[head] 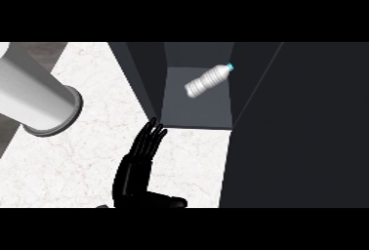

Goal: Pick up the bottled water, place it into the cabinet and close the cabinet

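The bottled water (207, 81) is clear with a blue cap. It lies tilted inside the open cabinet (198, 114), cap toward the upper right, and no hand touches it. The cabinet's dark door (296, 127) stands open and fills the right of the view. My left hand (140, 163) is open with its fingers straight up. It stands on the counter just below the cabinet's left front corner, apart from the bottle. My right hand does not show.
A large pale grey cylinder (36, 97) lies slanted across the upper left of the white marble counter (72, 161). The cabinet's dark left wall (140, 73) rises beside the opening.
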### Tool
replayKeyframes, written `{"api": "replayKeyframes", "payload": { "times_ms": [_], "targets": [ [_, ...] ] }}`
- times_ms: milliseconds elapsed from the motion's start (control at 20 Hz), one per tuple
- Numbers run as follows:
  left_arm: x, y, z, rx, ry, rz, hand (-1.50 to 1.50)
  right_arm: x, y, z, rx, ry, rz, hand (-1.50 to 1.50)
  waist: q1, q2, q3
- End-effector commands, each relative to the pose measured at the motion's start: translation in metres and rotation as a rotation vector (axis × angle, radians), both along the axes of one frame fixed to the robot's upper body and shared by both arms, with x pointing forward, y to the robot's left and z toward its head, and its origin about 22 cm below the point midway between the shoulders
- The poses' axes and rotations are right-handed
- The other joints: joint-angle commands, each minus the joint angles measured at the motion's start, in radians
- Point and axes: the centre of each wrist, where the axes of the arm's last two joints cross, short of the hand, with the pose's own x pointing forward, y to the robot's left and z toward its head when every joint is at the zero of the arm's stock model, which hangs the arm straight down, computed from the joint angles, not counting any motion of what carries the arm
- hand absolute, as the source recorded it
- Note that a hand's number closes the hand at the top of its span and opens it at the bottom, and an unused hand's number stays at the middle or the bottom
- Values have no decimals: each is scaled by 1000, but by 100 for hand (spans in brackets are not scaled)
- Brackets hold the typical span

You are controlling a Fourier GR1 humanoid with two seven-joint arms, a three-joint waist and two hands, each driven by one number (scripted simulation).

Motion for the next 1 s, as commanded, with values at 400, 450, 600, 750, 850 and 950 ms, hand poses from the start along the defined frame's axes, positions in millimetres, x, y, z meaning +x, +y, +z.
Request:
{"api": "replayKeyframes", "payload": {
  "times_ms": [400, 450, 600, 750, 850, 950],
  "targets": [
    [-64, 104, 8, 45, -67, -10, -150, 19, 2, 45, -269, -182, 412, 150, 37, -2, -6],
    [-67, 105, 8, 40, -49, 15, -150, 19, 4, 49, -285, -172, 426, 150, 28, 0, -7],
    [-83, 130, 10, 42, -65, 10, -150, 20, 9, 55, -248, -174, 438, 150, 36, 5, -7],
    [-95, 149, 14, 56, -85, 14, -150, 21, 17, 54, -199, -156, 419, 150, 45, 9, -8],
    [-91, 167, 29, 66, -88, 2, -150, 21, 21, 50, -189, -95, 434, 150, 48, 14, -7],
    [-99, 171, 23, 25, -82, -9, -150, 25, 26, 50, -165, -73, 457, 150, 68, 25, -9]
  ]
}}
